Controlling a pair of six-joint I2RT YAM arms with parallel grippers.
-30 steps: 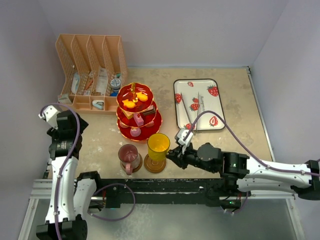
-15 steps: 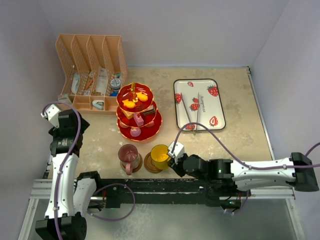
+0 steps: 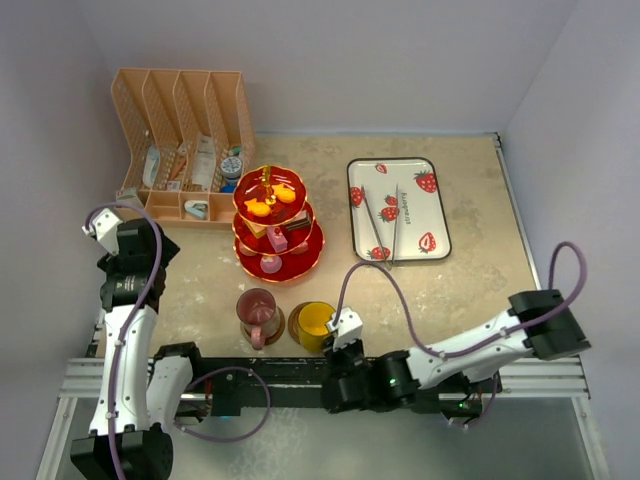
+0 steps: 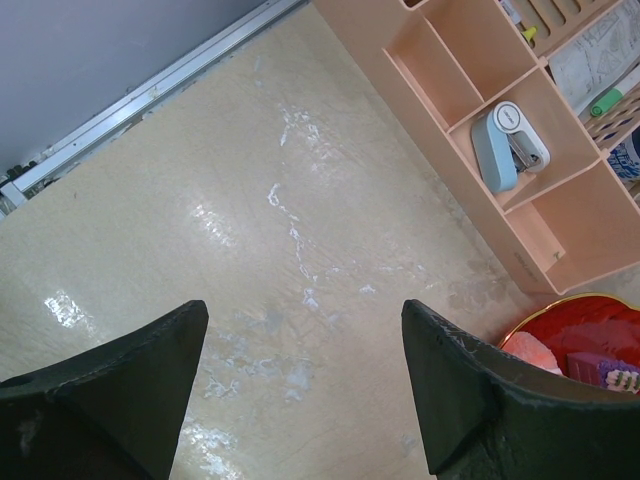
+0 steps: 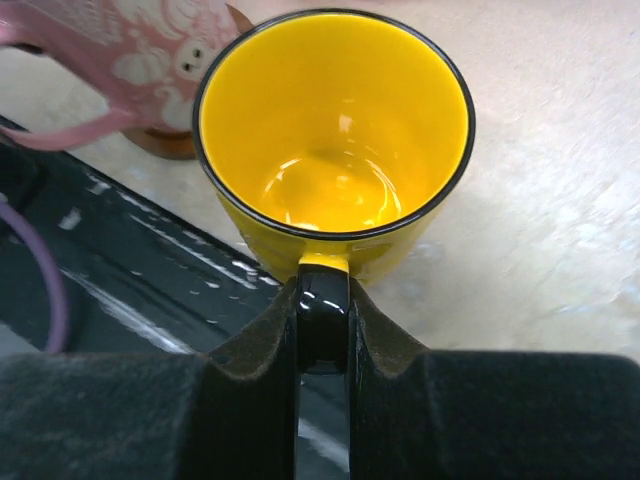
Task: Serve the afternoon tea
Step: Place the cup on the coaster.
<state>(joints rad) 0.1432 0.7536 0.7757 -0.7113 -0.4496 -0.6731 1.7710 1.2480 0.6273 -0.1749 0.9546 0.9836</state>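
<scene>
Grip: the right gripper is clenched on the black handle of the yellow translucent mug with the black rim. One pad sits on each side of the strap, and nothing else supports the cup. The mug is upright and empty. It is at the near edge of the beige table, just beside the pink translucent mug with white print. The black frame rail runs directly under its near side. Cannot tell whether its base rests on the table or hangs just clear.

The left gripper is spread wide and empty over bare tabletop near the peach plastic desk organiser. The red translucent three-tier stand with gold rims stands mid-table, with small toy cakes on its tiers.

Risks, as judged:
- Handle-only hold. The thin strap between two pads acts as a pivot. A quick swing or wrist roll may let the cup rotate downward or slip free.
- Edge. The mug is very close to the rail. If it is released with part of its base overhanging, it likely tips toward the arm bases.
- Neighbour. The pink mug is close on the left, and a sideways drift of the yellow one would knock it.
- Cable. The purple cable of the right arm loops over the table between the mug and the white strawberry-print tray, where the metal tongs lie. The arm is folded low along the edge, so a forward reach may drag that loop across the tabletop.
</scene>
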